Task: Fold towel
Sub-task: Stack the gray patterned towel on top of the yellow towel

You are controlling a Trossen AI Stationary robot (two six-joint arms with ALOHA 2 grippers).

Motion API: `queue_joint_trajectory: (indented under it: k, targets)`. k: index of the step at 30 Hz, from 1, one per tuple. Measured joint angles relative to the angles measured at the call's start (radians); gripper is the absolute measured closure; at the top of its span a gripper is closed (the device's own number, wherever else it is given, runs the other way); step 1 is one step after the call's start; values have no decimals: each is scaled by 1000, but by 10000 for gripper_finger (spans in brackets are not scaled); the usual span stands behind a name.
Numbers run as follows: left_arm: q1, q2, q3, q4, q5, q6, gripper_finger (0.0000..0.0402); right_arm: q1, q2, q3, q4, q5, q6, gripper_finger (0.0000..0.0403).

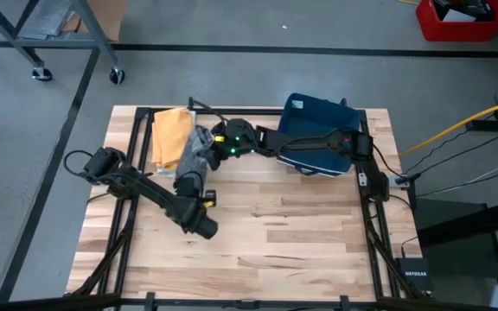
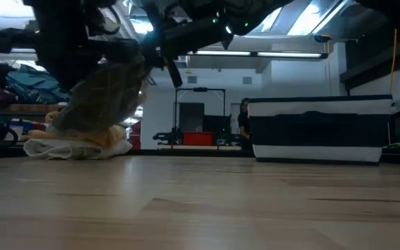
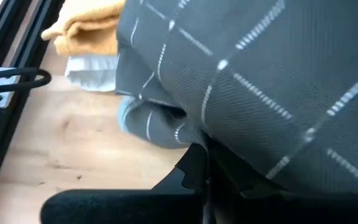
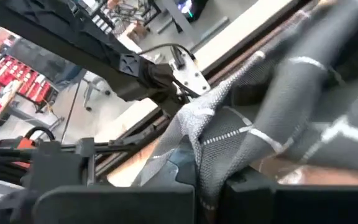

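We see two black, matte arms built of thick tubular links. The left arm (image 1: 158,197) has a yellow marking near its wrist. The right arm (image 1: 305,142) shows small green lights near its wrist, and black cables trail from both bases.

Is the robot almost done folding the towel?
Not yet. Done: a yellow towel and a white one already lie stacked at the table's far left. In hand: the left gripper and right gripper are both shut on the grey towel, which hangs bunched above the wood. Left: probably spreading it flat, then folding it; no neat fold shows so far.
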Motion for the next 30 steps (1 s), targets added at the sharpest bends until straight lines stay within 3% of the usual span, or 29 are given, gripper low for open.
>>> queue_joint_trajectory:
  k: [4, 14, 21, 30]
  targets:
    - [36, 0, 1, 12, -33, 2, 401, -20, 37, 34, -3, -74, 8, 393]
    - [55, -13, 69, -67, -123, 19, 401, -17, 38, 135, 13, -92, -24, 392]
    - [61, -63, 108, -132, -133, 38, 401, -17, 53, 194, 24, -86, -48, 392]
    - [62, -74, 109, -128, -136, 30, 401, -18, 163, 345, 20, -161, -42, 392]
